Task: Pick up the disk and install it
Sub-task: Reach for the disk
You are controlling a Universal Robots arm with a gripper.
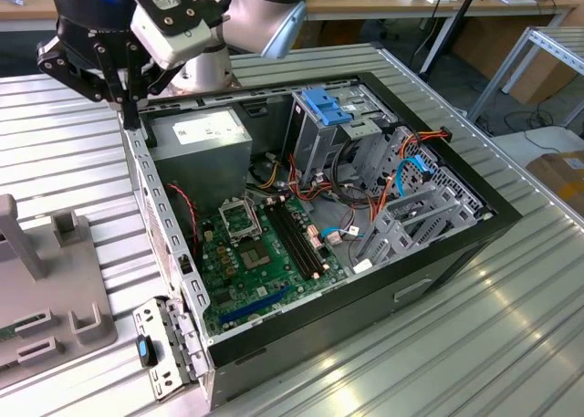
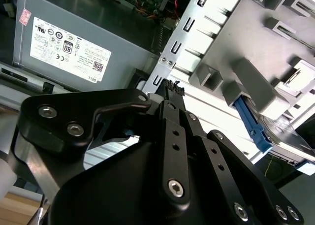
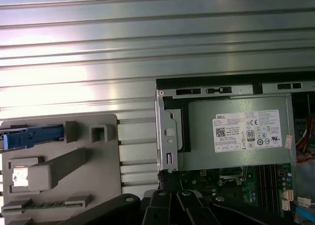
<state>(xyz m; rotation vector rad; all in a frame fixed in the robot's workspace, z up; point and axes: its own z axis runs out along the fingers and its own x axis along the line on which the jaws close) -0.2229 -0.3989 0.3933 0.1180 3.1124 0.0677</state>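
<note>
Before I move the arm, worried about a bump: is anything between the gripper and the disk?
Nothing visible does. The gripper hangs over the edge of the case; the disk lies in the grey fixture beside it, with open table between. The fixture's raised blocks stand beside the disk.

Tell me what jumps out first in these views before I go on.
The open black computer case with its green motherboard dominates the exterior view. The black gripper hangs over the case's edge by the silver power supply, fingers shut. The blue-framed disk sits in a grey plastic fixture.
</note>
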